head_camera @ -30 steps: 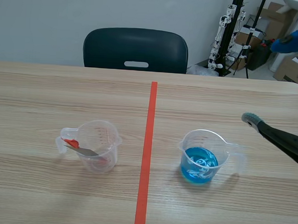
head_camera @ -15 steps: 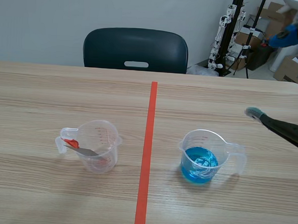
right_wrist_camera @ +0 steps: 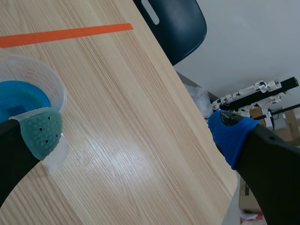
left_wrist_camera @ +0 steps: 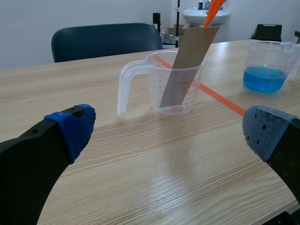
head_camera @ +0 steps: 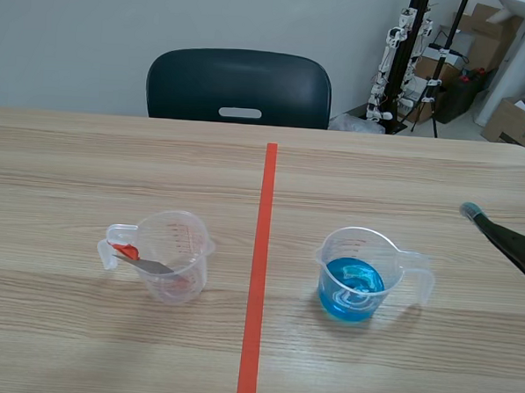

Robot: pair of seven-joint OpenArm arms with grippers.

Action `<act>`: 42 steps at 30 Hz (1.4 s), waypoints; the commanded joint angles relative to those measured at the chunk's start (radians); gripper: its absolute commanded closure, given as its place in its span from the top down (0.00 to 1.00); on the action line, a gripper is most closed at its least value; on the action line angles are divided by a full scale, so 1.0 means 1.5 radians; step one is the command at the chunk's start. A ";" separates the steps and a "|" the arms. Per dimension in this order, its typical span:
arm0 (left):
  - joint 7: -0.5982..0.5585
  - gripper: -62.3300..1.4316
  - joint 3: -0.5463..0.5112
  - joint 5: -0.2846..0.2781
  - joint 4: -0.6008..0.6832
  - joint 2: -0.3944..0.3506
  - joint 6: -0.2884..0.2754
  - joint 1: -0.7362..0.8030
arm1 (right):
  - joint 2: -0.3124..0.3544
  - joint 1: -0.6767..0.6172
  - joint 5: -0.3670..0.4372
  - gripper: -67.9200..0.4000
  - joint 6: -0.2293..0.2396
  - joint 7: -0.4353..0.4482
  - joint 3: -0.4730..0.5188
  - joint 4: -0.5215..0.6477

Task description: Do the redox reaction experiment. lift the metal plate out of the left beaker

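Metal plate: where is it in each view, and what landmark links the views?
Scene view: metal plate leaning in the left beaker, left of the tape line.
Left wrist view: tilted in that beaker, ahead of the left claw.
Right wrist view: not in it.
Shared landmark: the orange-red tape line.

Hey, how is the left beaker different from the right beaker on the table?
The left beaker holds a tilted metal plate; the right beaker holds none. The right beaker contains blue liquid; the left beaker shows none. Both are clear, upright and handled, with their handles turned away from the tape line.
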 commanded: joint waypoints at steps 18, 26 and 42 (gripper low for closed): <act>-0.031 1.00 -0.006 0.001 0.005 -0.002 0.003 0.002 | -0.023 0.376 -0.071 1.00 -0.005 0.013 -0.435 0.000; -0.031 1.00 -0.006 0.001 0.004 -0.002 0.003 0.002 | -0.062 0.505 -0.108 1.00 -0.006 -0.018 -0.608 -0.003; 0.042 1.00 -0.006 0.001 0.004 -0.003 0.004 0.002 | -0.248 0.643 -0.144 1.00 -0.008 -0.037 -0.822 -0.131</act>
